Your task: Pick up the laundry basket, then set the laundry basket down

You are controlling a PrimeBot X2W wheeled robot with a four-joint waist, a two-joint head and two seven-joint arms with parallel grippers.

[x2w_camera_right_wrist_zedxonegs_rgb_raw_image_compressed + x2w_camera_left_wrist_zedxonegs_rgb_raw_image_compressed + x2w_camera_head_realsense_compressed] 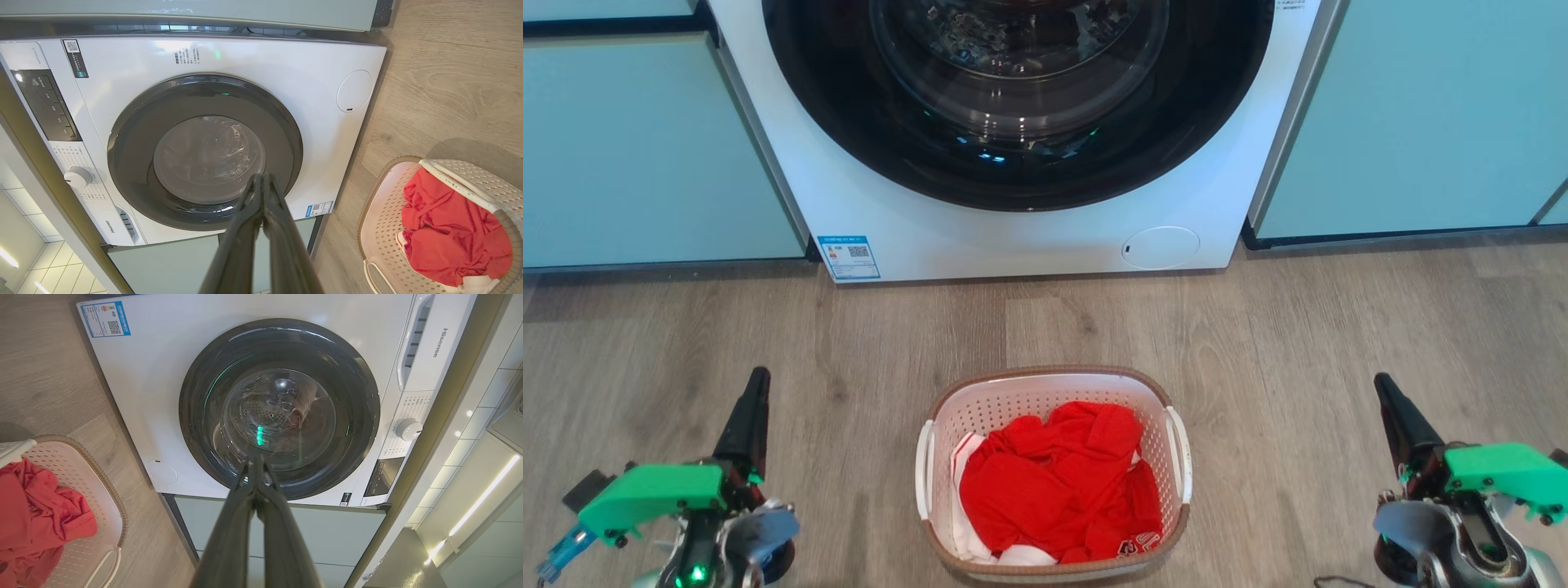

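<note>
On the wooden floor (1258, 343), centred before the robot, stands the laundry basket (1029, 398): small, rounded-rectangular, of white plastic pierced with rows of little holes, with a brown woven-look band around its rim and another around its base. A white loop handle sits on each short side, the left handle (923, 469) and the right handle (1183, 457). The basket sits upright and holds a crumpled red garment (1054, 482), with some white cloth (1025, 555) showing beneath it at the near end. Well apart from the basket on either side are the left gripper (758, 376) and the right gripper (1382, 380), each pointing away from the robot, neither touching anything. In the wrist views both pairs of jaws are pressed together at the tips, with nothing between them. Beyond the basket is a white front-loading washing machine (915, 220) with a dark round door, set between pale green cabinets (645, 147).
</note>
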